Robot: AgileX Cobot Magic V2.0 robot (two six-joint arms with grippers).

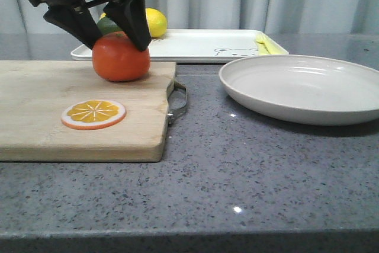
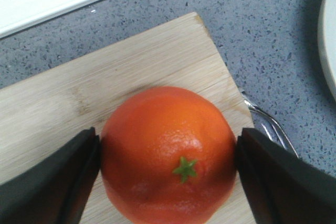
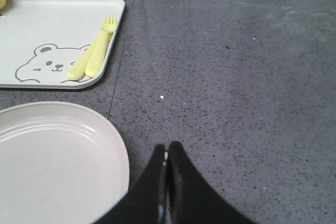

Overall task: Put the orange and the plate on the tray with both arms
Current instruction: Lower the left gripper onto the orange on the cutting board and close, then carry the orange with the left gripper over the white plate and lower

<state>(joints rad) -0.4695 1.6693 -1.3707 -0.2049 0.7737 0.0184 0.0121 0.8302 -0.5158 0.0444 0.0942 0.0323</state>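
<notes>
The orange (image 1: pixel 120 58) sits on the far right part of the wooden cutting board (image 1: pixel 53 128). My left gripper (image 1: pixel 120 45) comes down over it, and in the left wrist view its two black fingers press both sides of the orange (image 2: pixel 168 150), stem mark up. The off-white plate (image 1: pixel 302 87) lies on the grey table at right, in front of the white tray (image 1: pixel 195 45) with the bear drawing. My right gripper (image 3: pixel 167 148) is shut and empty, over bare table just beside the plate's rim (image 3: pixel 118 150). It does not show in the front view.
A flat orange slice (image 1: pixel 93 114) lies on the board, whose metal handle (image 1: pixel 179 102) faces the plate. A lemon (image 1: pixel 155 22) and a green fruit (image 1: pixel 108 25) sit on the tray's far left; yellow cutlery (image 3: pixel 97 51) lies at its right edge.
</notes>
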